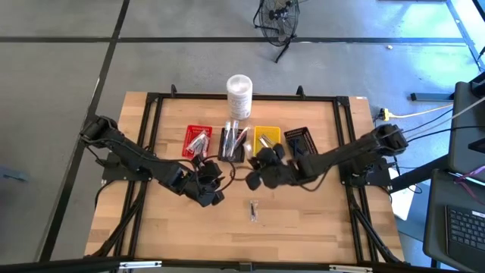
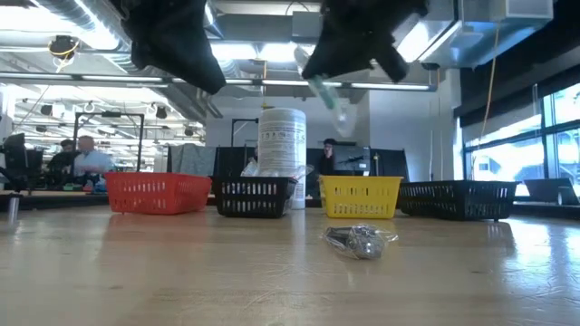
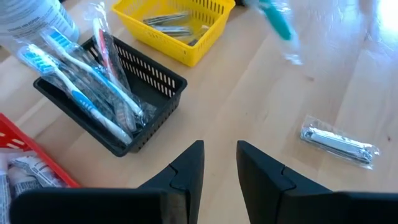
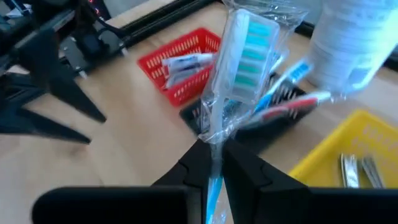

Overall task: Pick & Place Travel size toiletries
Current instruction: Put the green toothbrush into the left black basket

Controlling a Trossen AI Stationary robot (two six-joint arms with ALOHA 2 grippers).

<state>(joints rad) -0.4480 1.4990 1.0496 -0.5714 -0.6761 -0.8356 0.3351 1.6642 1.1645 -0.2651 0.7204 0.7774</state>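
one slim toothbrush (image 4: 239, 59) in crinkly clear wrap, pinched by right claw (image 4: 213, 163); left claw (image 3: 219, 163) parted, empty.

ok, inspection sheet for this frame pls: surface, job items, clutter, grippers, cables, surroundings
Surface: wooden table, black frame around it.
Job's things: wrapped toothbrush in right gripper; toothbrushes in black basket; tubes in red basket; metal pieces in yellow basket; wrapped clipper loose on table.
Clutter: white container; second black basket.
Grippers: right shut on toothbrush, raised; left gripper open, empty.
Cables: some at the table's right edge.
Surroundings: people at desks.
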